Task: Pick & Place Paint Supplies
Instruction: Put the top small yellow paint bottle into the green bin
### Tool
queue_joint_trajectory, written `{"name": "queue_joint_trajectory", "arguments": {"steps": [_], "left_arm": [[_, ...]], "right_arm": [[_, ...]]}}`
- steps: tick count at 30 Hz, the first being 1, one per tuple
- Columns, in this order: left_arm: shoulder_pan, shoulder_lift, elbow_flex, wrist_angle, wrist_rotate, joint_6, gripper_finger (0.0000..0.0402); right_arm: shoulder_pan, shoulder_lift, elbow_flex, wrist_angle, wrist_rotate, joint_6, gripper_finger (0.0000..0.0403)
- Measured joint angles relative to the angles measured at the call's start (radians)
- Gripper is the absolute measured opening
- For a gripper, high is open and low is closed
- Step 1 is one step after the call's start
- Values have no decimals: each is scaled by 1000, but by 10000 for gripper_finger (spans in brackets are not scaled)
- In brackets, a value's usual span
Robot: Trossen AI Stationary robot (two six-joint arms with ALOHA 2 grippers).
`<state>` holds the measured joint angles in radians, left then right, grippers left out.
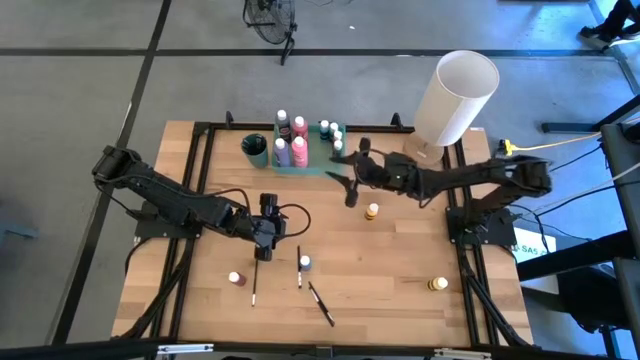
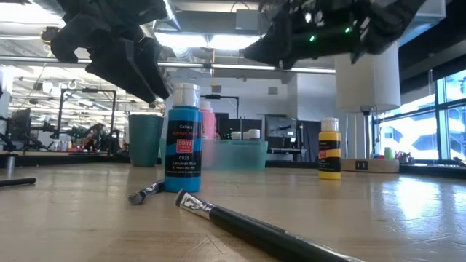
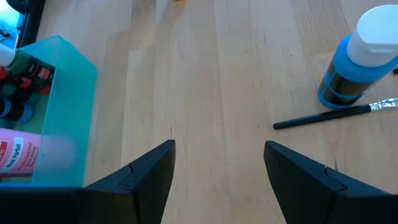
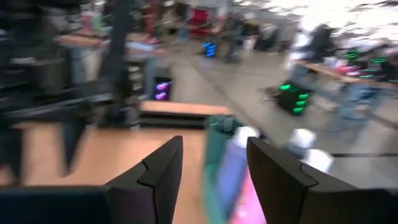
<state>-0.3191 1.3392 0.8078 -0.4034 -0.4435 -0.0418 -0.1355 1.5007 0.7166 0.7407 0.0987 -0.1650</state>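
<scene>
Left end effector (image 1: 262, 250) open, low

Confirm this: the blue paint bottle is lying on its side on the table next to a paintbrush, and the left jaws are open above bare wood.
Not quite. The blue paint bottle stands upright on its base, as the low view shows. The rest holds: a paintbrush lies beside it, and the left gripper has its jaws open over bare wood.

Open-plan lab or workshop: exposed ceiling ducts (image 2: 218, 54), strip lights, equipment benches (image 2: 44, 149) behind the wooden worktop (image 1: 400, 260).
</scene>
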Motion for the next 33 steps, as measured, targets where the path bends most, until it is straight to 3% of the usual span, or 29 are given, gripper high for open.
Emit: {"name": "queue_joint_trajectory", "arguments": {"steps": [7,12,20,33], "left_arm": [[0,0,0,-5,0,-1,242],[0,0,0,-6,0,-7,242],[0,0,0,-5,-2,-6,242],[0,0,0,-4,-8,-6,242]], "right_arm": [[27,-139,0,-307,-188,0,181],[46,-190,0,-402,-205,11,181],[62,-194,0,-611,-207,158,181],[74,-194,0,-571,-173,114,205]]}}
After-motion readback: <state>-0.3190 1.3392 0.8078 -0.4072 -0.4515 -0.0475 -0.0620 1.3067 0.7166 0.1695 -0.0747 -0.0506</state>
